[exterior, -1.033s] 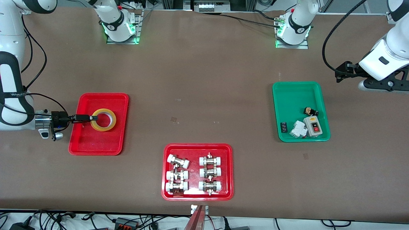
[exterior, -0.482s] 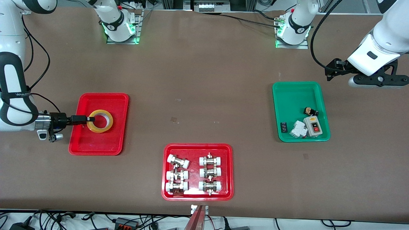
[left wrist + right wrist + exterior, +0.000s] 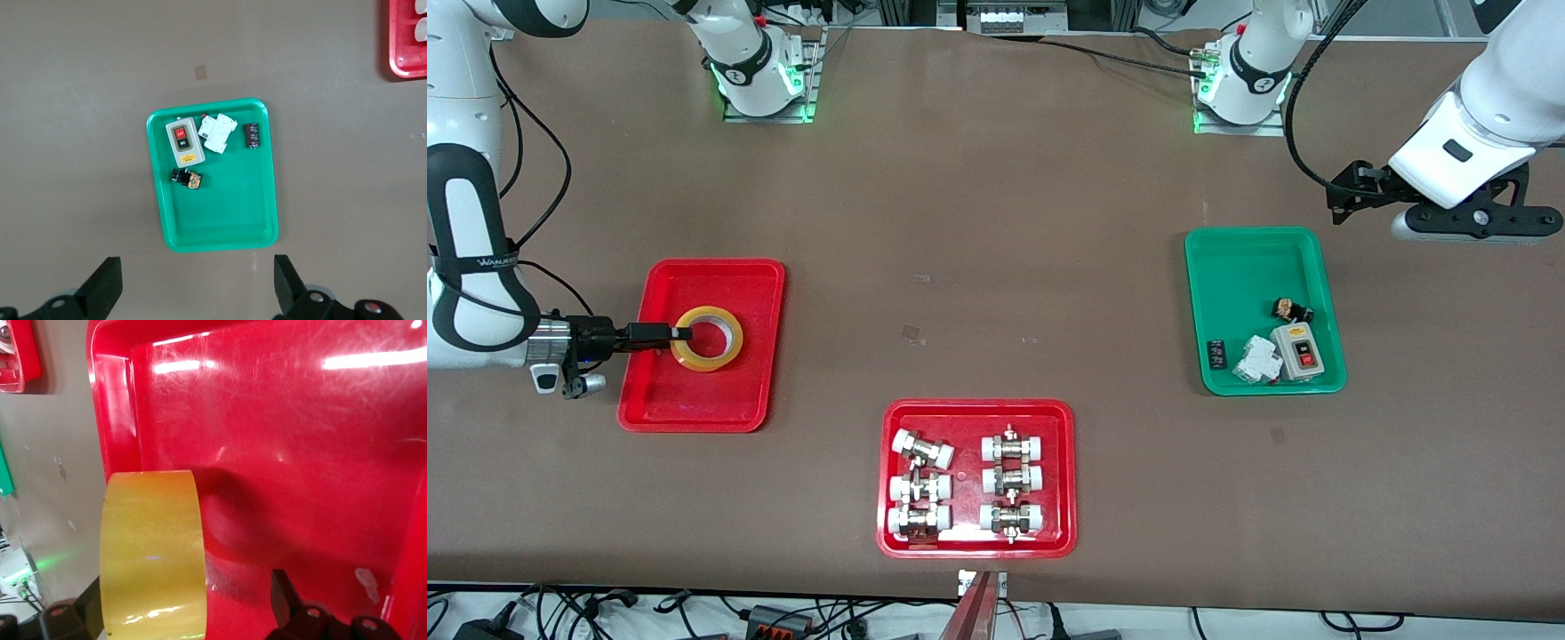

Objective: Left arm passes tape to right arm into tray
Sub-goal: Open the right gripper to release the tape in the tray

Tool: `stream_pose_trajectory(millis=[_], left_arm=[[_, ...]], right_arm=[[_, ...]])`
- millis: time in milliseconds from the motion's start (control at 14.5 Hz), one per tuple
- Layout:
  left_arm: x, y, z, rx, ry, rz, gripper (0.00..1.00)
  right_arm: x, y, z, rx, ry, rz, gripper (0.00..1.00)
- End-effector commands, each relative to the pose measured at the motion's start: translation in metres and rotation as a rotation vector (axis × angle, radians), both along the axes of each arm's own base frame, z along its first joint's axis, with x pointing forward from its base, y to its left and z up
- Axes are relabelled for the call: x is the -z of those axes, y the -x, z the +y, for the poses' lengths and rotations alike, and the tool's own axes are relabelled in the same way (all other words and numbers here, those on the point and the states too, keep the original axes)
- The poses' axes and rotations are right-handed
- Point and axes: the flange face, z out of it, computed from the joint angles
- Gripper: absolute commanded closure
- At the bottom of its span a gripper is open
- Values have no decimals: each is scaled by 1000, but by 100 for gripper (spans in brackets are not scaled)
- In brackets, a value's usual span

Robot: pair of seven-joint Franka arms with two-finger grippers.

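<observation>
So the tape [image 3: 708, 338] sat in the tray [image 3: 734, 276], right tool [image 3: 685, 333] wide open, holding nothing; left tool [image 3: 197, 283] empty, open above the desk beside the green tray [image 3: 1227, 267], waiting.

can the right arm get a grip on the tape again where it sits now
Probably yes. The tape lies in the tray with nothing over it, and the right pincer, open, sits right at its rim. The left pincer waits above the table near the green tray.

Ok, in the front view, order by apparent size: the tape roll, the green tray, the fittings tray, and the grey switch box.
1. Red tray of fittings, largest.
2. Green tray, somewhat smaller in outline.
3. Tape roll.
4. Grey switch box, smallest.
</observation>
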Motion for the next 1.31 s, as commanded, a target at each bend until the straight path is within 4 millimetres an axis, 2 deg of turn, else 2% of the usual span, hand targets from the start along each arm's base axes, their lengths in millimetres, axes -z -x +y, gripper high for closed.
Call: stream_pose_trajectory(millis=[0, 275, 413, 482, 688, 757, 826, 895, 964, 1101, 1239], left_arm=[[-9, 3, 1, -9, 17, -10, 0], [-9, 3, 1, -9, 16, -5, 0], [-11, 3, 3, -12, 16, -8, 0], [-10, 3, 3, -12, 16, -8, 0], [-10, 4, 3, -13, 16, -5, 0], [-10, 4, 2, -11, 15, -2, 0], [-9, 4, 2, -11, 17, -2, 0], [-9, 4, 2, -11, 17, -2, 0], [-9, 4, 2, -11, 17, -2, 0], [-9, 4, 2, -11, 17, -2, 0], [-8, 5, 1, -12, 25, 4, 0]], right_arm=[[1, -6, 14, -42, 37, -31, 0], [-14, -13, 27, -109, 112, -46, 0], [-30, -16, 30, -150, 159, -62, 0], [-45, -19, 33, -166, 190, -71, 0], [-96, -26, 41, -196, 320, -87, 0], [-121, -32, 54, -216, 383, -102, 0], [-137, -34, 62, -211, 445, -93, 0], [-157, -36, 64, -196, 506, -98, 0], [-183, -37, 79, -208, 563, -119, 0], [-232, -32, 97, -150, 605, -146, 0], [-279, -15, 119, -54, 628, -98, 0]])
